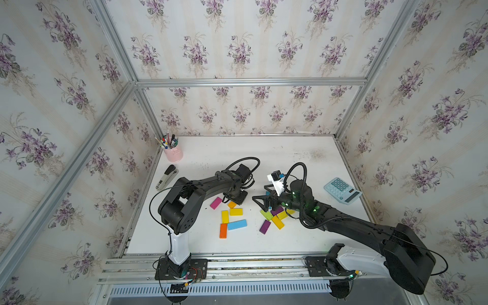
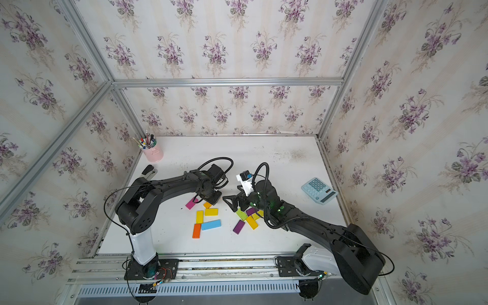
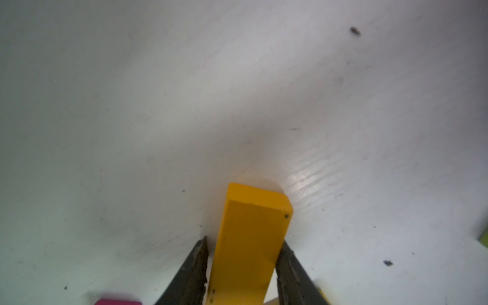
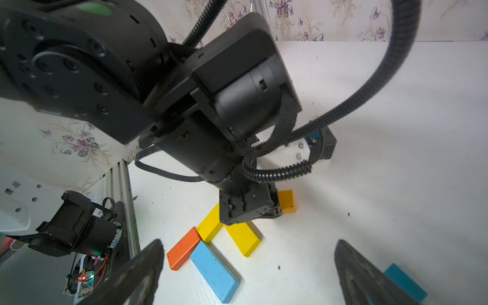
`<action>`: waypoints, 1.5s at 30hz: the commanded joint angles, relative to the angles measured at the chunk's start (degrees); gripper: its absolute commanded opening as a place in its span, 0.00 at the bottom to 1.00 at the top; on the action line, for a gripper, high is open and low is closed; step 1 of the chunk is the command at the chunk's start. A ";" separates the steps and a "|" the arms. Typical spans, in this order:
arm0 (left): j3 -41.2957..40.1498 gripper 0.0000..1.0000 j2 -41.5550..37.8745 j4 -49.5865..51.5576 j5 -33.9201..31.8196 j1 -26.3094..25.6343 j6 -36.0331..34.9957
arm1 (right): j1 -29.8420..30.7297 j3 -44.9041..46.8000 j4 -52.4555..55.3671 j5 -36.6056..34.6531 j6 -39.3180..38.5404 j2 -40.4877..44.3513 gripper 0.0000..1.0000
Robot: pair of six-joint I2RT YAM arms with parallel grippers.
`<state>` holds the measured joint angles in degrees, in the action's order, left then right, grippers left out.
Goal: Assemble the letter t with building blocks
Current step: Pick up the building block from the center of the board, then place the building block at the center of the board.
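– Building blocks lie on the white tabletop in two loose groups. Which one sits at the jaws?

– A small amber-yellow rectangular block. In the left wrist view it runs lengthwise between the two dark fingers of the left gripper, and its far end pokes out past the tips. One finger lies against its side. At the other a thin sliver of table shows, so I cannot tell whether the jaws clamp it or only flank it.

– Where is it, taking the light blue flat rectangular block as the mark?

– Just beyond the light blue block, past the bright yellow block that lies next to it. A magenta block lies beyond the light blue block and to its left.

– How does the amber one look?

– Solid colour, squared edges, matte paint, and a few dark specks on its broad face.

– And the right gripper?

– Its jaws are spread wide with nothing between them. It hangs to the right of the light blue block, by a heap of lime, purple and yellow pieces. In the right wrist view a teal block lies just beside one finger.
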<state>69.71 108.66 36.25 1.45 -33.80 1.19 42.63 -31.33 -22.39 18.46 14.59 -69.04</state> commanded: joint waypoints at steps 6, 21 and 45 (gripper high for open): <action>1.21 0.28 -1.84 0.66 0.76 3.70 2.36 | -0.09 -0.88 1.10 -2.97 -1.49 -1.22 1.00; 11.90 0.23 1.66 2.63 -1.01 12.58 13.78 | -2.56 -13.00 10.53 -8.80 -3.72 -12.07 1.00; 26.88 0.24 15.27 5.88 -4.27 12.36 19.21 | -2.69 -4.35 -6.00 -2.31 -5.09 -16.21 1.00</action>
<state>96.16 123.70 41.50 -1.72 -21.39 19.99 40.05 -35.44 -26.65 15.77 10.20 -85.06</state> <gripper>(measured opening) 0.323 0.998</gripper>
